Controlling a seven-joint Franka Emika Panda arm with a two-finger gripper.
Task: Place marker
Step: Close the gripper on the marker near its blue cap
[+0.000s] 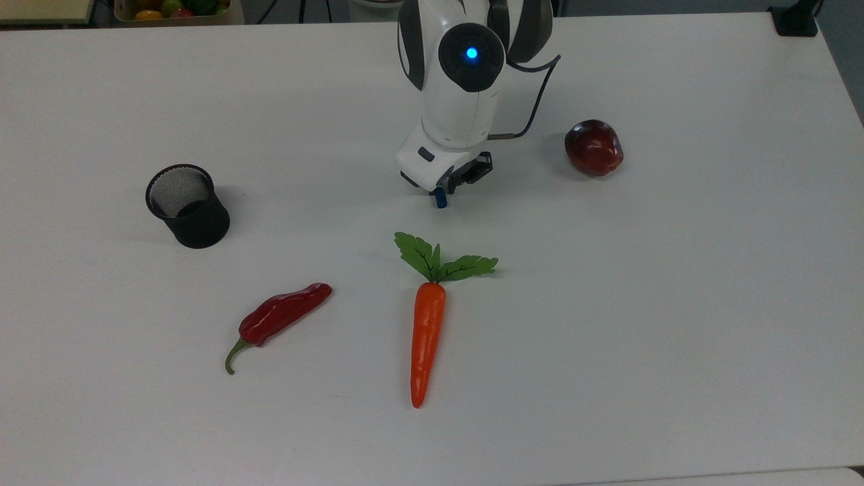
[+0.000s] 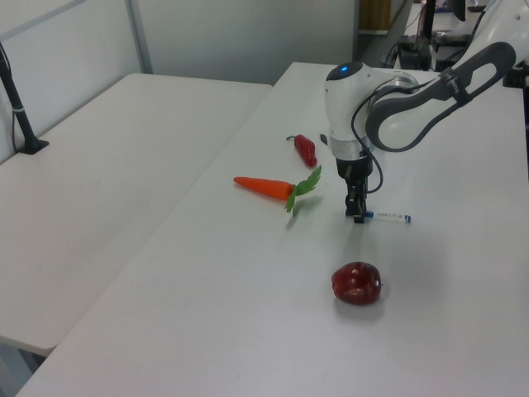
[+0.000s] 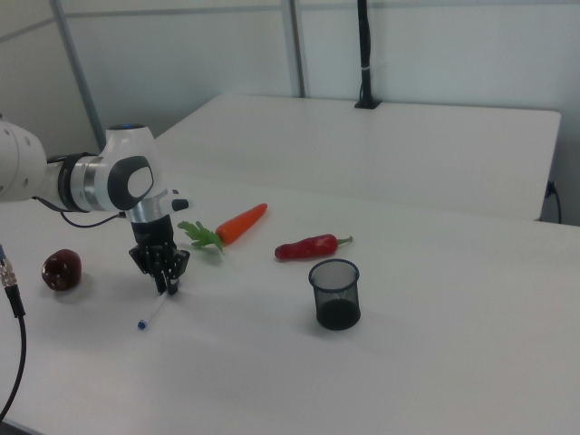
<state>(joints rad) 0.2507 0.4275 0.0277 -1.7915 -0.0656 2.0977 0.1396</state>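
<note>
White table [image 1: 675, 304] beside a second one [image 2: 99, 165]; pale, perhaps panelled, wall [image 3: 435, 45] behind.

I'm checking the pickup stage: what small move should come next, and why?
Probably finish closing the pincer. The pincer sits low at the marker's blue-cap end, while the marker lies flat on the table; closing would grip it for carrying.

claw [image 2: 357, 217] down at the blue-capped end of the marker [image 2: 390, 217], flat on the table [image 2: 248, 314]
</note>
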